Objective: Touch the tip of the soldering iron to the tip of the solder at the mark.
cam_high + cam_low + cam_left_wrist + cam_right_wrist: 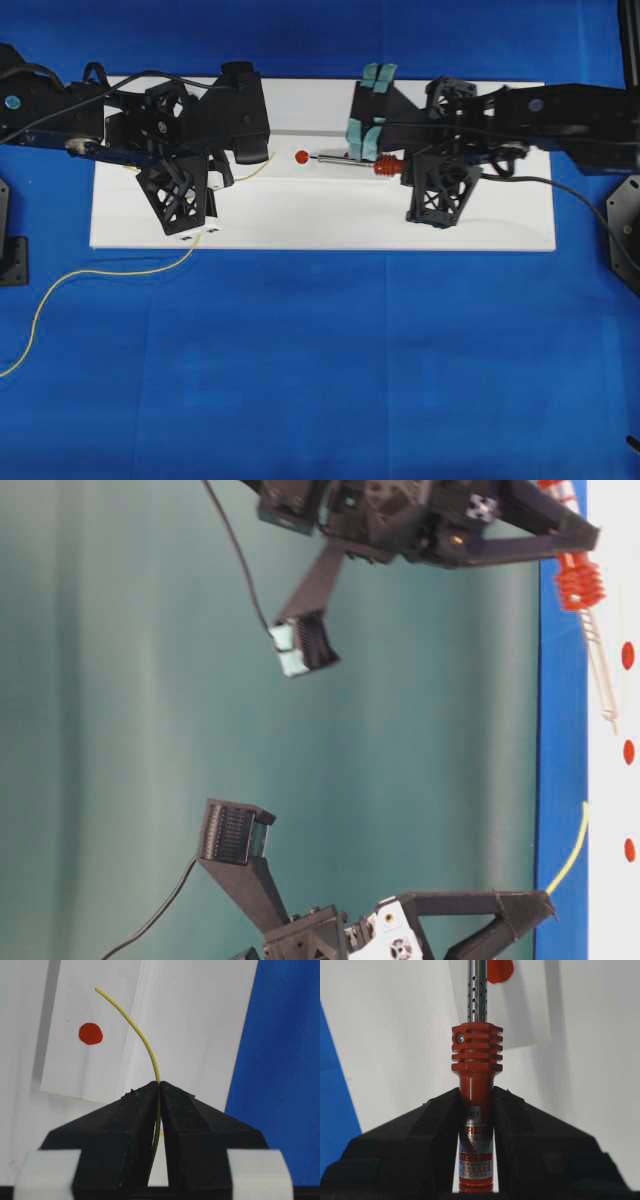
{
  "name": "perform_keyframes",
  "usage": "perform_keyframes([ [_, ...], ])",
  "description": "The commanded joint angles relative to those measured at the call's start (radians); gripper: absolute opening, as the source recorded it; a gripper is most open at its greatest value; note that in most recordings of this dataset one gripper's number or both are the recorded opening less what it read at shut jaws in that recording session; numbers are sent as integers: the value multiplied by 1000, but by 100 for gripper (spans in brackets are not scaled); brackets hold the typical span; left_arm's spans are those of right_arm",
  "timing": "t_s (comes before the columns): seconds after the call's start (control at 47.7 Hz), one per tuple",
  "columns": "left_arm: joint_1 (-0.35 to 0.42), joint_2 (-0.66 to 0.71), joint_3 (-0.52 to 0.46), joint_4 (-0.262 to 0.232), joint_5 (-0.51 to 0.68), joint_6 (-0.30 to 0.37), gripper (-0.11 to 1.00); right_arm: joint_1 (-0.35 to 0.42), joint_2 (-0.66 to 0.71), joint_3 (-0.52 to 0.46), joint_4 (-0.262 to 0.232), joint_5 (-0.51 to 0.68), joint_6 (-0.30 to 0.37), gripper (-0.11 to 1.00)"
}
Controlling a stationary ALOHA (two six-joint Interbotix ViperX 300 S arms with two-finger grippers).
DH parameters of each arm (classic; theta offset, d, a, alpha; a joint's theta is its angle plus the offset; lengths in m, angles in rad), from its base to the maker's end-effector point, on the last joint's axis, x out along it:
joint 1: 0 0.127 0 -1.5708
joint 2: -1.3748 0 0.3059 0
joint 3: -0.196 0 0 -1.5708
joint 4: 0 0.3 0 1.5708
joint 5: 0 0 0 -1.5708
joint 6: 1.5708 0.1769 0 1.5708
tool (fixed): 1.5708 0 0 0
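Note:
The soldering iron (350, 161) lies along the white board, with its orange-red collar (476, 1050) just ahead of my right gripper (476, 1092). That gripper is shut on the red-and-silver handle. The iron's dark point sits just right of the red mark (302, 157). In the right wrist view the shaft runs off the top beside the mark (499, 970). My left gripper (159, 1083) is shut on the thin yellow solder (135, 1025). The free end of the solder curves up past the mark (90, 1033), and its tip (271, 154) stands left of the mark, apart from the iron.
The white board (320, 225) lies on blue cloth. The solder's long tail (100, 272) trails off the board's front edge to the left. The iron's black cord (570, 190) runs right. A teal-padded part (368, 120) of the right arm hangs over the iron.

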Motion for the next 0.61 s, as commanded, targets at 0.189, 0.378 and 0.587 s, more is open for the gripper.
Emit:
perform_keyframes([
  [0.189, 2, -11, -25, 2, -8, -5, 2, 2, -167, 95, -11, 9, 2, 6],
  [0.378, 2, -9, -25, 2, -8, -5, 2, 0, -238, 163, -12, 44, 31, 6],
  [0.587, 2, -3, -32, 2, -11, -5, 2, 2, -262, 184, -26, 58, 66, 6],
])
